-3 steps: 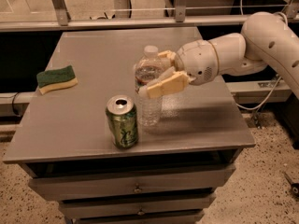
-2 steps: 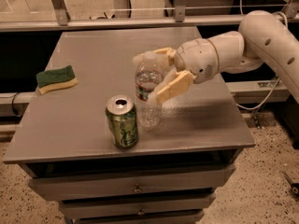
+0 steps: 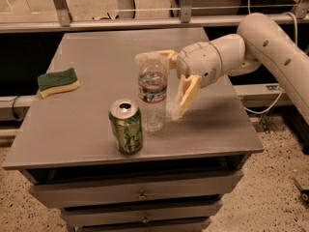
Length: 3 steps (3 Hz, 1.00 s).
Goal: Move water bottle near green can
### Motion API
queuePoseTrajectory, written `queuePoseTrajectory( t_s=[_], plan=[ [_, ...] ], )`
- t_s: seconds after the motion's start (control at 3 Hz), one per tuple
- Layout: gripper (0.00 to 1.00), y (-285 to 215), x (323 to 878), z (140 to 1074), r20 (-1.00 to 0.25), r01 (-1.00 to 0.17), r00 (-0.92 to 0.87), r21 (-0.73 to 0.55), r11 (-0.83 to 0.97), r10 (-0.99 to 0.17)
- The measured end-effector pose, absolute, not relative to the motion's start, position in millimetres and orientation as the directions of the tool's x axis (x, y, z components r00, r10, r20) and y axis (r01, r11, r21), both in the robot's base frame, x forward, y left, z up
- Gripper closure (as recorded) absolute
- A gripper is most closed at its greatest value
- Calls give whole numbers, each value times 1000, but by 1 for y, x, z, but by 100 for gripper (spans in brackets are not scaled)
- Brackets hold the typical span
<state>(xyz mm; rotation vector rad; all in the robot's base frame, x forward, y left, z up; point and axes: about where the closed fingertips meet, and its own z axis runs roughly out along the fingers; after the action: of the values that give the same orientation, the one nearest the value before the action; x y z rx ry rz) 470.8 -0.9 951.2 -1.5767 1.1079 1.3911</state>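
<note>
Views: one.
Position: in front of the table (image 3: 217, 129), higher than its top.
Direction: looks down and across the top toward the far edge and the rail (image 3: 145, 22) beyond.
Distance: near. The whole top fits the frame, with the drawers (image 3: 140, 195) below and the floor (image 3: 270, 197) at the lower corners.
Centre of frame: bottle (image 3: 152, 93) and can (image 3: 126, 127), seen from the front and above.
Left of frame: sponge (image 3: 58, 81).
Right of frame: arm (image 3: 270, 42) enters from the upper right corner.
Gripper: gripper (image 3: 161, 87) at mid-frame, by the bottle. Its fingers are spread, one behind the bottle's neck and one hanging to the bottle's right.
</note>
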Motion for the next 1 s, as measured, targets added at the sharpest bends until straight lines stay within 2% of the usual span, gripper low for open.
queuePoseTrajectory(
  t_s=[0.33, 0.67, 1.0],
  plan=[
    [0, -8, 471, 958, -989, -935, 51, 1, -354, -137],
    [0, -36, 475, 976, -978, -950, 89, -26, -312, -191],
    [0, -94, 491, 1013, -958, -978, 140, -96, -183, -248]
  ],
)
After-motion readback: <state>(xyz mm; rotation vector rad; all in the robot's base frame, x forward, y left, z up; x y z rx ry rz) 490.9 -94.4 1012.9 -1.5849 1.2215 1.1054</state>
